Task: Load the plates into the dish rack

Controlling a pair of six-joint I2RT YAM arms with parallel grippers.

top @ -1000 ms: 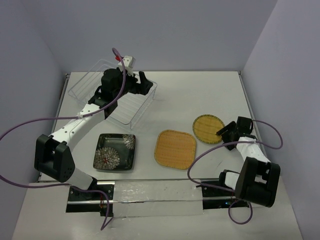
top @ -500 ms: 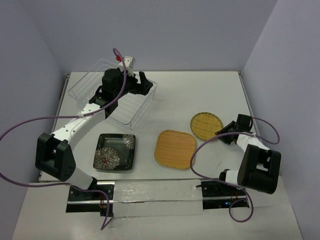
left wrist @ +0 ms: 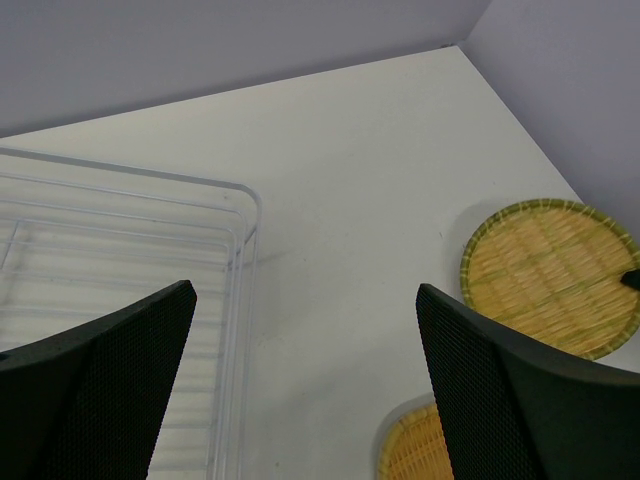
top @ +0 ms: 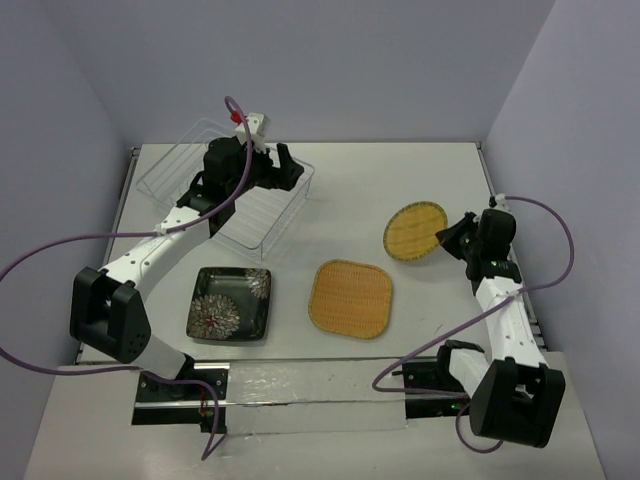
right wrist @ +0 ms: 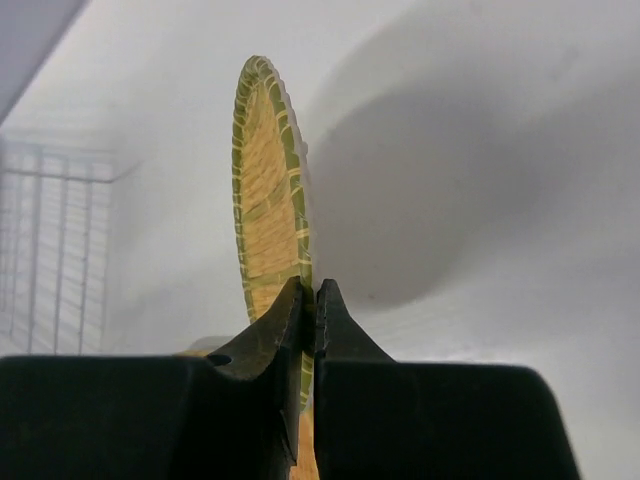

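Observation:
My right gripper (top: 446,238) is shut on the rim of the small round yellow plate (top: 414,230), which is lifted off the table and tilted on edge; the right wrist view shows that plate (right wrist: 268,190) edge-on, pinched between my fingers (right wrist: 290,310). The orange rounded-square plate (top: 350,298) lies flat at the table's middle. The black flowered plate (top: 230,304) lies flat to its left. The clear dish rack (top: 180,175) stands at the back left. My left gripper (top: 282,165) hovers open over the rack's right end (left wrist: 130,260), nothing between its fingers.
Grey walls close the table on three sides. A metal rail (top: 300,385) with both arm bases runs along the near edge. Purple cables (top: 60,250) loop off each arm. The orange plate's edge (left wrist: 410,455) peeks in low in the left wrist view.
My right gripper closed on the yellow plate's rim and raised it from flat to tilted, moving back and up. The left arm has not moved.

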